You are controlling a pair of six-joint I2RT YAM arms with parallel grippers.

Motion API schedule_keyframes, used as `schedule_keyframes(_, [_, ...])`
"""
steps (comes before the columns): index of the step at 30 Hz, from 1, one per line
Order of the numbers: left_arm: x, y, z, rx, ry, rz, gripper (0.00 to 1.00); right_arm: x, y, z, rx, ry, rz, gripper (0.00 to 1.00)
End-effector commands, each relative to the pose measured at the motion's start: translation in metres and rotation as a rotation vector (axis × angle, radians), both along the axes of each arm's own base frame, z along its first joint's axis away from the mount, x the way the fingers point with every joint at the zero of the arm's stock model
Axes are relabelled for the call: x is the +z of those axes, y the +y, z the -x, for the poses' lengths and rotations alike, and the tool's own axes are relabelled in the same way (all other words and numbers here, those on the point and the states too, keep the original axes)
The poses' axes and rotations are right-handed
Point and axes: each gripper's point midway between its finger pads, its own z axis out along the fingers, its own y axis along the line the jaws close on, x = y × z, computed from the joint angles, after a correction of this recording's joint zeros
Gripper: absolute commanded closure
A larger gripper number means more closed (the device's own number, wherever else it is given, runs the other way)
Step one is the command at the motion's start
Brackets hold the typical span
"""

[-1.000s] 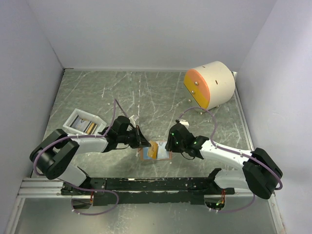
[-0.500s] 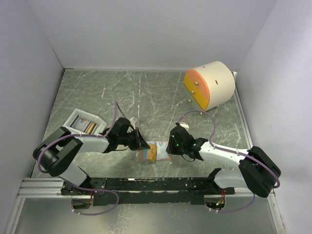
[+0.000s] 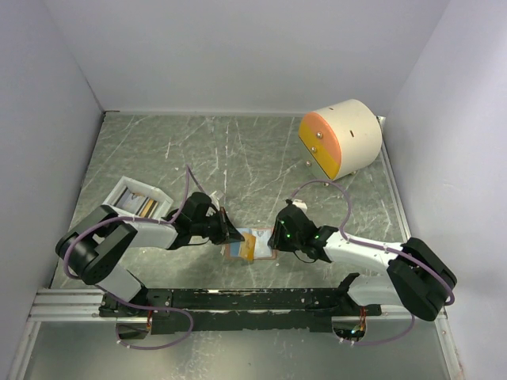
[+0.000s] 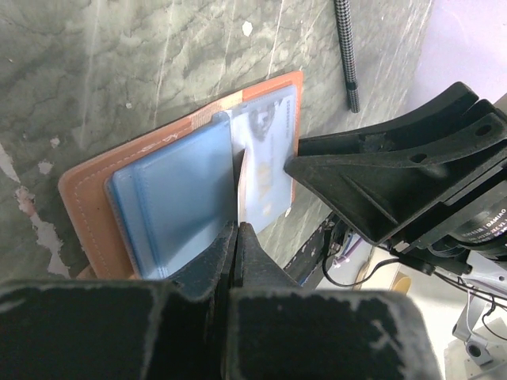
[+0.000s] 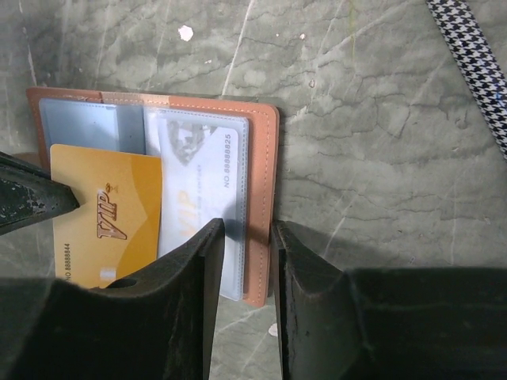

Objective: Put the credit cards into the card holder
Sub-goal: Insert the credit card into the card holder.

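Note:
The salmon card holder (image 5: 270, 158) lies open on the table between my two grippers, also in the top view (image 3: 258, 242). A light blue-white card (image 5: 202, 170) sits in its clear right pocket. An orange-amber VIP card (image 5: 107, 214) stands over the left pockets. My left gripper (image 4: 238, 226) is shut on this card's thin edge (image 4: 238, 186), and its fingertip (image 5: 32, 202) shows at the card's left side. My right gripper (image 5: 248, 229) is open a narrow gap, its fingers straddling the holder's right edge. From above, the left gripper (image 3: 232, 234) and the right gripper (image 3: 274, 237) flank the holder.
A white tray (image 3: 120, 190) with more cards (image 3: 146, 207) stands just beyond the left arm. A big cream cylinder with an orange face (image 3: 341, 136) lies at the back right. A houndstooth cable (image 5: 471, 59) crosses the table to the right of the holder.
The right gripper's jaws have narrowed over the holder's right edge. The left gripper has stayed shut and barely shifted.

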Motion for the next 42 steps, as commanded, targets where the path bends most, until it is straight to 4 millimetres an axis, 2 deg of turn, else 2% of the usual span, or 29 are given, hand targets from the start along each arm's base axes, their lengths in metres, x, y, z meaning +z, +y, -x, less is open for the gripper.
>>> schedule_keyframes(1, [-0.001,-0.002,-0.005,0.024,-0.033,0.007,0.93,-0.013,-0.005,0.013,-0.004,0.057,-0.002,0.70])
schedule_keyframes(20, [-0.024,0.013,-0.019,0.074,-0.086,-0.122,0.93,-0.019,-0.008,0.017,-0.007,0.069,-0.002,0.72])
schedule_keyframes(42, [-0.022,0.010,-0.028,0.111,-0.146,-0.088,0.93,-0.018,-0.005,0.017,-0.007,0.072,-0.013,0.72])
